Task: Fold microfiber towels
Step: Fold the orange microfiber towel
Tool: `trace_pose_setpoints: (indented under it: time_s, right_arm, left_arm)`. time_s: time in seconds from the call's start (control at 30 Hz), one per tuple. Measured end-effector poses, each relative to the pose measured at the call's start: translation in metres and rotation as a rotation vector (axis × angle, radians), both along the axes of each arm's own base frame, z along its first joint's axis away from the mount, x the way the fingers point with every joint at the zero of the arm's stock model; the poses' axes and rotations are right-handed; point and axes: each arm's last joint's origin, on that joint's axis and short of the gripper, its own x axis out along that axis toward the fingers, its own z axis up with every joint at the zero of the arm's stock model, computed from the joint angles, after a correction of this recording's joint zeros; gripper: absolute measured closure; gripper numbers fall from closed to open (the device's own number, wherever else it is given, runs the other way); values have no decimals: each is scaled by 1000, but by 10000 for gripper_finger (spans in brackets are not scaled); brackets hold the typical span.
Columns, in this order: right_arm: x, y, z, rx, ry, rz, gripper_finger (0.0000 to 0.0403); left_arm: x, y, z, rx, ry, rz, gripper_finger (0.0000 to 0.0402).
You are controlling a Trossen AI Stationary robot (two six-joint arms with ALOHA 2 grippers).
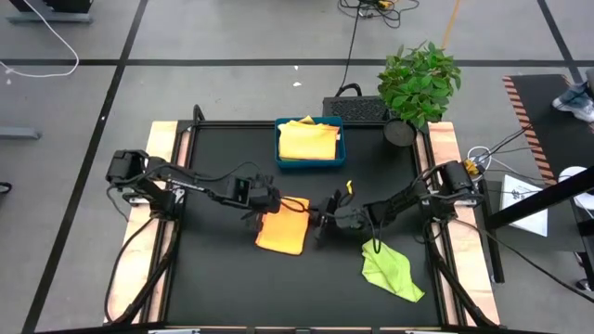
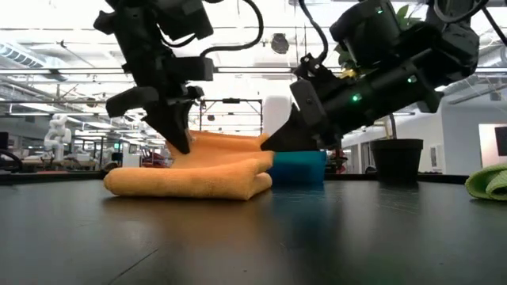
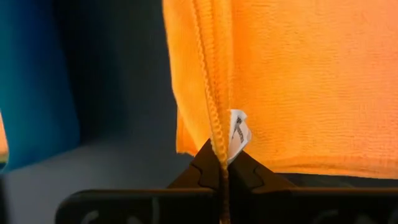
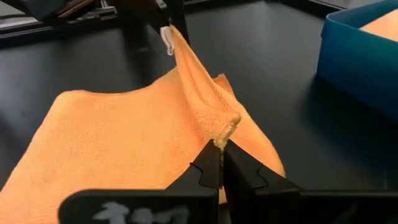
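The floor point(image 1: 232, 37) is grey, divided by dark seams into large panels, with cables point(image 1: 367, 23) lying across it. A potted plant point(image 1: 419, 82) stands at the tabletop's far right corner. In the low view, ceiling beams and bright strip lights point(image 2: 47, 55) run over an open hall.

lime green towel point(image 2: 489, 182): cut by low view's edge | blue tray point(image 2: 299, 168): partly behind orange towel point(image 2: 190, 176)

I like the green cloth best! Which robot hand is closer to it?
The right one. The right end effector sits just up and left of the green cloth, pinching the orange cloth. The left end effector is farther off, across the orange cloth.
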Motion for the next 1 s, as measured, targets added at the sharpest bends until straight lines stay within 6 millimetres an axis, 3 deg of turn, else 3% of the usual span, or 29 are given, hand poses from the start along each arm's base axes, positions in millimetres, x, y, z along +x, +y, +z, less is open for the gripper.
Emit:
trace_pose_setpoints:
  time_s: [0.27, 0.4, 0.67, 0.83, 1.0]
  right_arm:
    - [2, -3, 3, -6, -27, 17, 403]
    - [2, -13, -3, 17, 7, -29, 403]
    - [1, -29, -14, 45, 64, -45, 380]
    - [1, -29, -13, 47, 58, -44, 349]
    - [2, -28, -12, 48, 46, -45, 320]
  left_arm:
    - [-10, -21, 22, 31, -47, -10, 397]
    - [-4, -10, 18, 49, -54, -24, 399]
    - [-1, 19, 4, 25, 11, 112, 384]
    - [1, 23, 5, -2, -9, 100, 377]
    - [5, 22, 7, 9, -51, 45, 332]
